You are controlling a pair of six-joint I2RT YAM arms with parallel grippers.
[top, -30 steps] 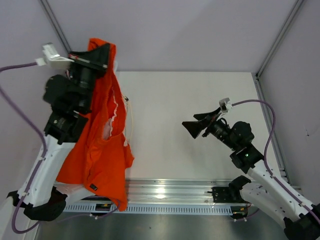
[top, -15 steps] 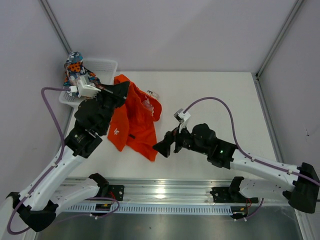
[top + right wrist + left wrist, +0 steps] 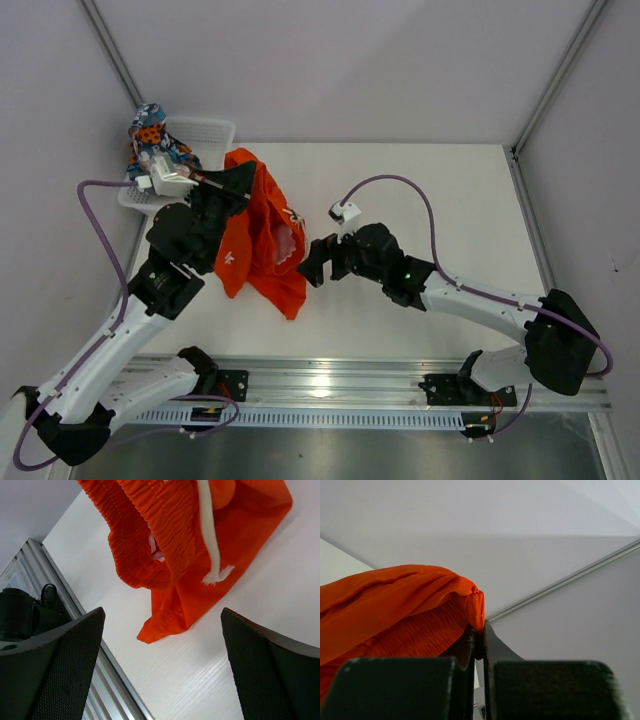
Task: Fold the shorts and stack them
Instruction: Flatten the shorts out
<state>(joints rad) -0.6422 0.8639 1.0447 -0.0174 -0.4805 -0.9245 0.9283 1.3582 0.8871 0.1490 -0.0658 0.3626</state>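
Orange shorts [image 3: 262, 240] waistband pinched in left gripper [image 3: 479, 630]; right gripper [image 3: 160, 612] spread wide, shorts hanging just ahead

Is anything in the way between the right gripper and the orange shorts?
Nothing visible. The open right gripper faces the orange shorts directly, with clear space between, while the left gripper pinches them at the waistband.

Hanging from the clamped left gripper [image 3: 243, 181], the orange shorts [image 3: 262, 240] drape over the table's [image 3: 450, 200] left side, directly ahead of the wide-spread right gripper [image 3: 308, 264]. A basket [image 3: 212, 131] fills the far-left corner. Open tabletop stretches right and far, crossed by the right arm's looping cable [image 3: 400, 186].
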